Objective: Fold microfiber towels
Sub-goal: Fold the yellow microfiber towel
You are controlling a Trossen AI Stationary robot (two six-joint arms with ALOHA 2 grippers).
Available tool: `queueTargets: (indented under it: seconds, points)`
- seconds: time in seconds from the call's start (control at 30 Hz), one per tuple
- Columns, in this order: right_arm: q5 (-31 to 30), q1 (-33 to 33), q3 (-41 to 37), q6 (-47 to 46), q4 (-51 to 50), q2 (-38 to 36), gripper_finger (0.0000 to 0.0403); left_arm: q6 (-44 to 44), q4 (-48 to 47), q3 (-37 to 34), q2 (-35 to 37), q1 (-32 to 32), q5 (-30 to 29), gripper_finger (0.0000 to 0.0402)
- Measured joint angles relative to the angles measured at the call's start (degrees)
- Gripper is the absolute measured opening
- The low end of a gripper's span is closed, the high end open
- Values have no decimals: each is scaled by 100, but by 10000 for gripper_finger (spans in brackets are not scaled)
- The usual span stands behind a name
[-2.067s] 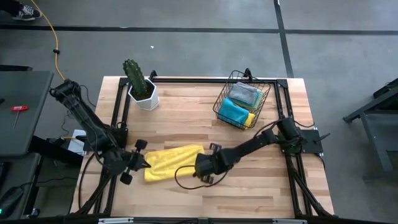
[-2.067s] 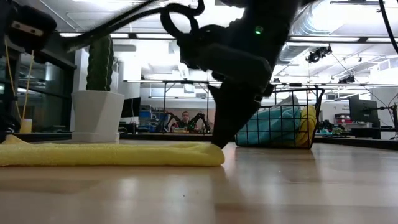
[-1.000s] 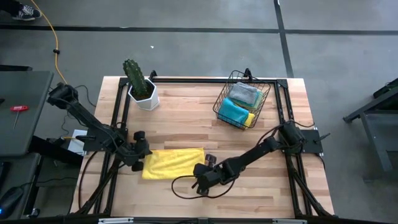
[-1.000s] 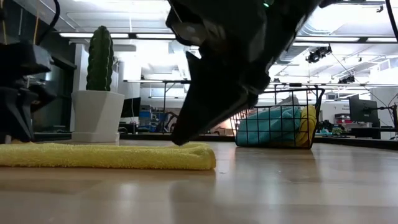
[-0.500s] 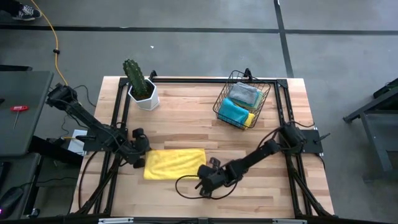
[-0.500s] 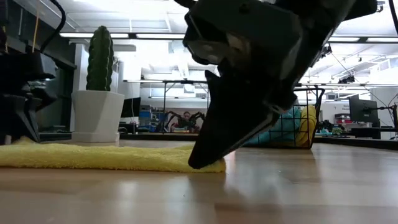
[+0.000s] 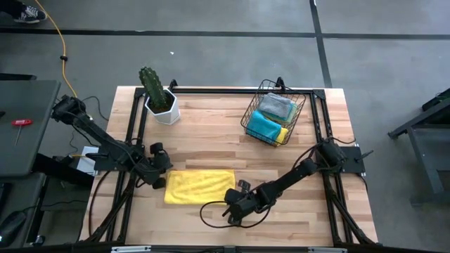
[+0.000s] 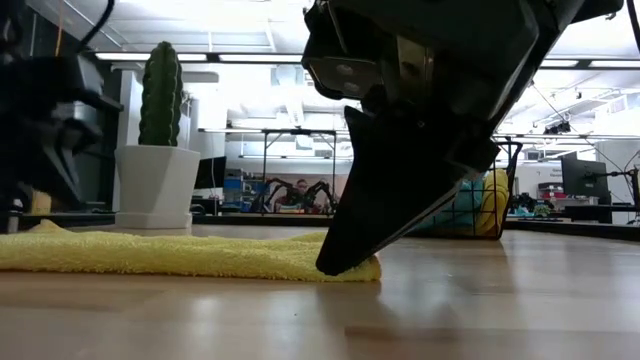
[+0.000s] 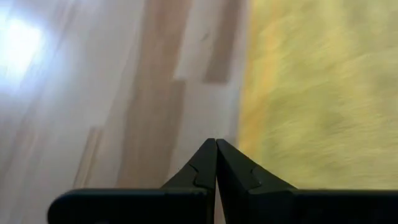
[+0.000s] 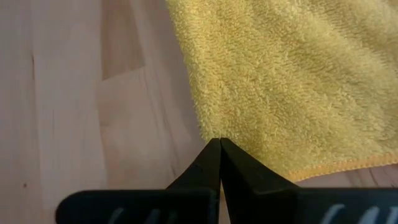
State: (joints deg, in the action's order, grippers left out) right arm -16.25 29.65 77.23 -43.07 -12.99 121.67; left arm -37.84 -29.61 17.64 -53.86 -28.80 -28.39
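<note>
Both grippers are pinched fully shut and holding nothing: my right gripper [image 7: 235, 205] sits at the near right corner of the yellow microfiber towel [image 7: 200, 187], my left gripper [image 7: 158, 173] just off its left edge. Pressing either tip sideways would likely bunch or skew the folded towel, though I can't tell whether they touch it. Bare table [image 7: 295, 218] lies near and right; the wire basket [image 7: 273, 112] and potted cactus [image 7: 158, 95] stand well apart at the far side.

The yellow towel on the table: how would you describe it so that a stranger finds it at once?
On the wooden table, look at the near half, between the two arms. The yellow towel lies flat there as a folded rectangle. It is the only cloth on the bare wood; the others sit in the wire basket at the far right.
</note>
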Motion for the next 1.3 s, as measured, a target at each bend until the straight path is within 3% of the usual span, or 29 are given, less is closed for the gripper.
queueTargets:
  seconds: [0.13,0.3,0.63,1.3]
  points:
    - [7,-7,0,0,-1,0,0,403,219,261,23,-52,318,0]
    - [6,-9,0,0,4,0,0,653,965,31,-115,57,1435,0]
    - [-2,-7,0,-25,15,0,0,415,1370,-418,-497,169,1266,0]
    - [-15,112,-2,-29,0,-1,0,515,996,-236,-620,405,960,0]
